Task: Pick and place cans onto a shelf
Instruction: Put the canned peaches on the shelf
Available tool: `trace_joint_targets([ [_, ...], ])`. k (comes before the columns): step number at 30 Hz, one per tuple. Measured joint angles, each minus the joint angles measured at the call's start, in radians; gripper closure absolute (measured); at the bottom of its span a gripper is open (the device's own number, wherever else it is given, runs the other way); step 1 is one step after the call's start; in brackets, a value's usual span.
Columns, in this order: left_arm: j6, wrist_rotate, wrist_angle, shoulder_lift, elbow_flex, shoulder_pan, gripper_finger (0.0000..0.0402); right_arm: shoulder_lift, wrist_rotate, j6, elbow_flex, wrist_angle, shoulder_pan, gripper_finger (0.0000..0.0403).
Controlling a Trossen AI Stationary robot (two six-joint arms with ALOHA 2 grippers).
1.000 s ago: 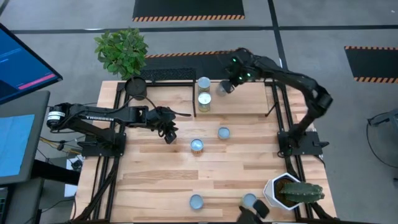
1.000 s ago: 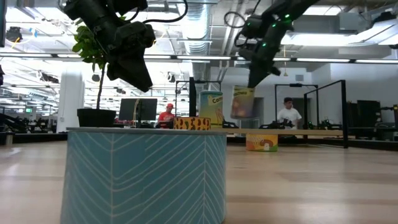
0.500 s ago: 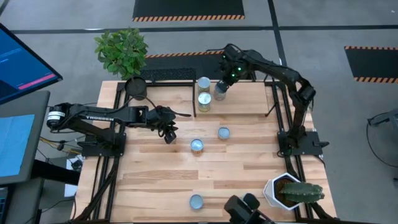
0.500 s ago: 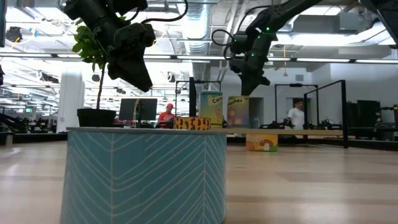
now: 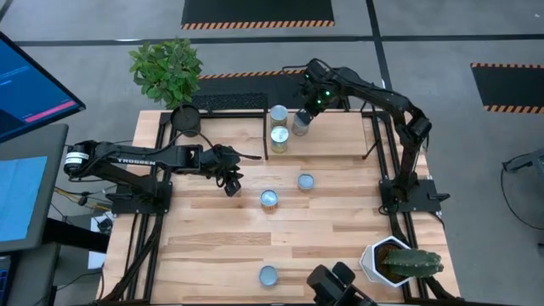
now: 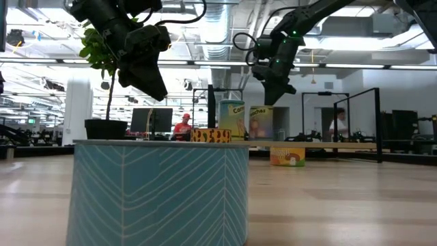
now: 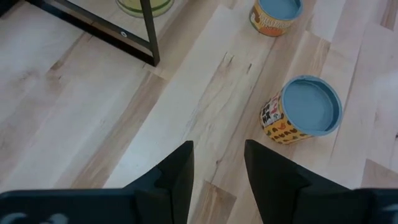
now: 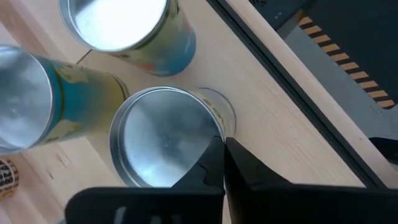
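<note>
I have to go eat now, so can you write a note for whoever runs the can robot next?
Left gripper: open, empty, hovering over the table left of the middle.
Right gripper: at the rim of a third can on the shelf; unclear whether it grips it.
Done: two cans stand on the shelf beside it.
Left: four cans on the table need shelving.
</note>
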Motion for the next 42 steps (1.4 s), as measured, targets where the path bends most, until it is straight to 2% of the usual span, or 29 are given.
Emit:
trace_joint_targets([
  [7, -0.001, 0.000, 0.000, 0.000, 0.000, 0.000, 0.0271, 0.000, 0.008, -0.009, 0.000, 0.005, 0.000, 0.0354],
  [13, -0.001, 0.001, 0.000, 0.000, 0.000, 0.000, 0.0271, 0.000, 0.076, -0.007, -0.001, 0.015, 0.000, 0.0315],
  [17, -0.001, 0.001, 0.000, 0.000, 0.000, 0.000, 0.0271, -0.001, 0.082, -0.007, -0.001, 0.029, 0.000, 0.0302],
  [25, -0.001, 0.001, 0.000, 0.000, 0.000, 0.000, 0.0271, -0.060, 0.074, 0.002, 0.026, 0.002, 0.007, 0.0302],
  [31, -0.001, 0.000, 0.000, 0.000, 0.000, 0.000, 0.0271, -0.116, -0.079, -0.014, 0.028, -0.130, 0.068, 0.0301],
  [36, -0.001, -0.019, 0.000, 0.000, 0.000, 0.000, 0.0271, -0.094, -0.073, -0.084, 0.029, -0.166, 0.149, 0.0301],
  [42, -0.001, -0.019, 0.000, 0.000, 0.000, 0.000, 0.0271, -0.037, -0.024, -0.109, 0.028, -0.174, 0.190, 0.0301],
])
